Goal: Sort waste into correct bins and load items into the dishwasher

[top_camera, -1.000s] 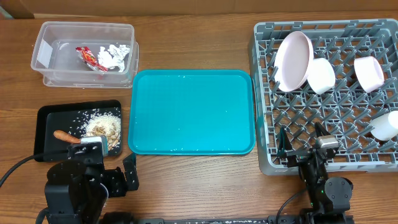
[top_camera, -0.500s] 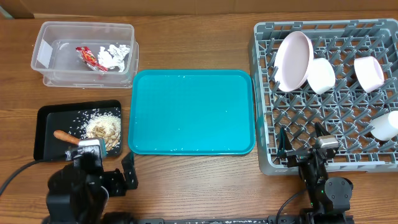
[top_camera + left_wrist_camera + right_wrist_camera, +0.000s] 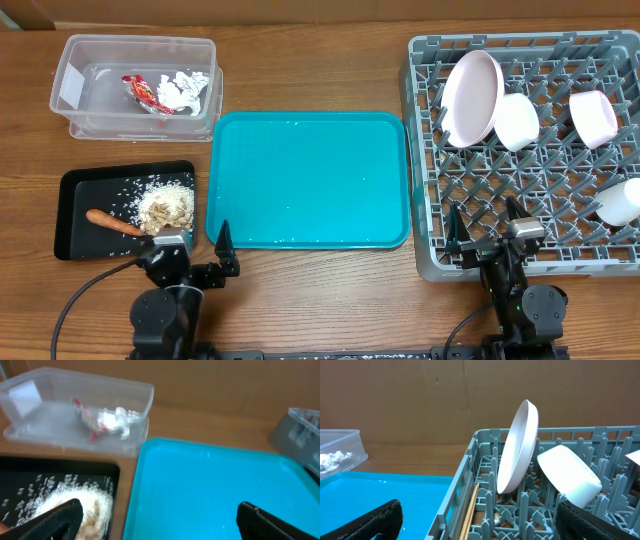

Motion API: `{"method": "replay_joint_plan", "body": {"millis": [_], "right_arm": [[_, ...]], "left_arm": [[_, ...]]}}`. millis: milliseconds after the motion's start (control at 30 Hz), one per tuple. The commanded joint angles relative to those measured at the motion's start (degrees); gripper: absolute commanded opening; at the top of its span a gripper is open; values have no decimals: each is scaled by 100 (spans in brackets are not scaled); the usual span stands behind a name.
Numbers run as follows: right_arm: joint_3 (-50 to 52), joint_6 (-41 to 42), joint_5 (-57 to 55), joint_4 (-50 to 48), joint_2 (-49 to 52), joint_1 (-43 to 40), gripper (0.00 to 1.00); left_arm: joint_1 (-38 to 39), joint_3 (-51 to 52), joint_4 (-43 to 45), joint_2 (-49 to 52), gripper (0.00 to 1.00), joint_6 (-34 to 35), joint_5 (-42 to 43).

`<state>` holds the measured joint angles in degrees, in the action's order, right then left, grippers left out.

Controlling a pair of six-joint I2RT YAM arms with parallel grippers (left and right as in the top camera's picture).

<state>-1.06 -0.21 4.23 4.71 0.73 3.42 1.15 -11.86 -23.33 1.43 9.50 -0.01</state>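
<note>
The clear tub (image 3: 140,60) at the back left holds the red wrapper (image 3: 143,93) and crumpled foil (image 3: 185,90). The black tray (image 3: 75,215) holds grainy scraps (image 3: 165,207) and the carrot piece (image 3: 112,222). The grey dish rack (image 3: 530,240) on the right holds a plate (image 3: 472,97), two bowls (image 3: 517,121) (image 3: 594,117) and a cup (image 3: 622,202). Chopsticks (image 3: 469,515) lie along its left wall. My left gripper (image 3: 190,250) (image 3: 160,520) is open and empty, in front of the black tray's right end. My right gripper (image 3: 485,232) (image 3: 480,522) is open and empty over the rack's front left corner.
A large teal tray (image 3: 308,180) lies in the middle, between the black tray and the rack; it also shows in the left wrist view (image 3: 215,485). Bare wooden table (image 3: 320,300) runs along the front edge.
My left arm has moved right, off the black tray's front edge towards the teal tray's front left corner. The carrot piece now shows fully. The right arm has not moved.
</note>
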Motion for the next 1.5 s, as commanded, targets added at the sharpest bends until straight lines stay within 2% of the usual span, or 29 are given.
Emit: {"method": "replay_joint_plan", "body": {"millis": [0,133,167,267,333,433,1467], "right_arm": [[61,22,11,-28,-57,-17,100],[61,22,11,-28,-57,-17,100],[61,22,11,-28,-57,-17,100],[61,22,9,-28,-57,-17,100],[61,22,11,-28,-57,-17,100],[61,22,11,-28,-57,-17,100],[61,22,11,-28,-57,-17,100]], "left_arm": [[55,544,1021,-122,100,76,-87],[55,1121,2273,-122,100,-68,-205],[63,1165,2358,-122,100,-136,-186],[74,1161,2212,-125,100,-527,-151],[74,1158,1847,-125,100,-520,-114],[74,1158,1895,-125,100,-503,98],[70,1158,1891,-118,100,-505,92]]}}
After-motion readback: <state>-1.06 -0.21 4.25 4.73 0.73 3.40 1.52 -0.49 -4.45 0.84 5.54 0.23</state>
